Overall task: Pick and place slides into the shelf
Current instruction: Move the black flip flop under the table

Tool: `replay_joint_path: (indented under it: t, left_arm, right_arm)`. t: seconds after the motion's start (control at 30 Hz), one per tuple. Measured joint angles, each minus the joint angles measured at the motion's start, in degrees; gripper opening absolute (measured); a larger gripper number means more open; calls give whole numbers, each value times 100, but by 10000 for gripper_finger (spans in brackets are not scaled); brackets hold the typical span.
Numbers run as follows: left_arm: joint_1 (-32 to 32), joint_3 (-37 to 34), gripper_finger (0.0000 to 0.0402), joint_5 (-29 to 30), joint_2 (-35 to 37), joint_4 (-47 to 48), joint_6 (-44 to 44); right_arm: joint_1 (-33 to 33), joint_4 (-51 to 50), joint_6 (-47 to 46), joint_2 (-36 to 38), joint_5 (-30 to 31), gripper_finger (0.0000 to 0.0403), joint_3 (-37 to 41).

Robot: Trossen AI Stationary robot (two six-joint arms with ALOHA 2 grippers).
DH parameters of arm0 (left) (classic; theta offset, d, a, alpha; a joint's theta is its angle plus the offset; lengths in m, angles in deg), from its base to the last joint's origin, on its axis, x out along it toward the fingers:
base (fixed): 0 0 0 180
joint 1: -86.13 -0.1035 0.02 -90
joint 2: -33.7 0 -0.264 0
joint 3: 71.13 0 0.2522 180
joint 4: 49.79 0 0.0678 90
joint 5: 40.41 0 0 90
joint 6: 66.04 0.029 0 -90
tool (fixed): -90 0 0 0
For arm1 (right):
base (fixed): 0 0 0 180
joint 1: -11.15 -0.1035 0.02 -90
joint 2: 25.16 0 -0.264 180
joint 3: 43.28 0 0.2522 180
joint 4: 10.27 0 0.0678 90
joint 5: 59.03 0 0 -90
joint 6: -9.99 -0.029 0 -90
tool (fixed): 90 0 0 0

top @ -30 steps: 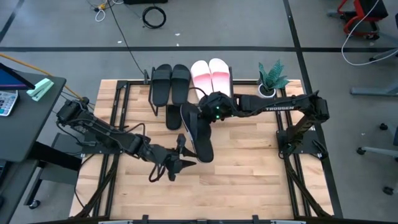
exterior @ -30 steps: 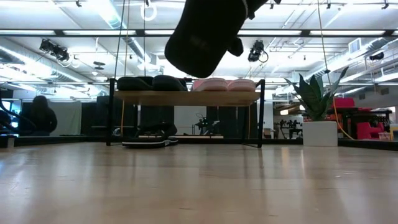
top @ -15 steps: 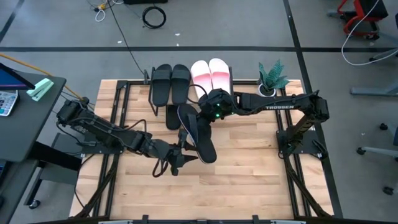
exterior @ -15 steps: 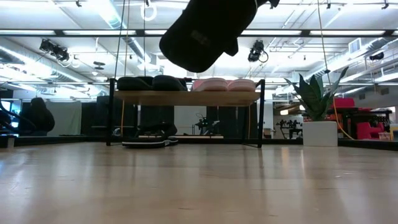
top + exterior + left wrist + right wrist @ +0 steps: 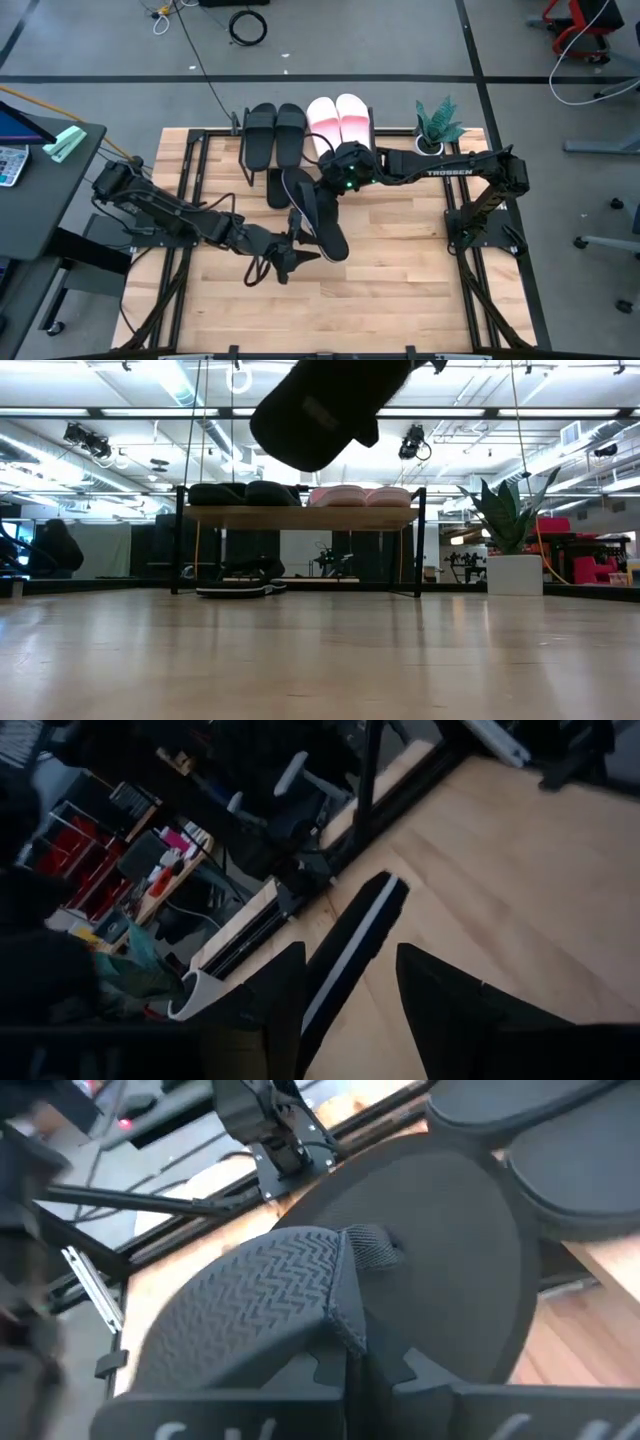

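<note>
- A grey concrete floor [image 5: 120, 60] crossed by dark seam lines surrounds the light wooden plank tabletop [image 5: 400, 270].
- At 11 o'clock, a coiled black cable [image 5: 247, 26] lies on it.
- At 9 o'clock stands a dark grey side desk [image 5: 40, 190].
- At 1 o'clock, a green potted plant in a white pot [image 5: 437, 125].
- Long bright ceiling light strips [image 5: 130, 438] run overhead.

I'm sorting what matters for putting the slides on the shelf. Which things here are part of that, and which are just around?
Job:
held black slide in right gripper
left gripper, part open, at the held slide
shelf
black pair, pink pair on top
black slide beneath

Bystanders:
potted plant
</note>
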Motion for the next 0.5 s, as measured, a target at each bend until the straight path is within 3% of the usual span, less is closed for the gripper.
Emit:
replay_joint_path:
  t: [0.33, 0.5]
  left_arm:
    - [69, -2, 165, -43, -362, -150, 1899]
    - [66, -4, 165, -24, -362, -262, 2268]
  right_arm:
    - [-7, 207, -188, -7, -305, 7, 0]
    - [-7, 211, -157, -7, -313, 8, 0]
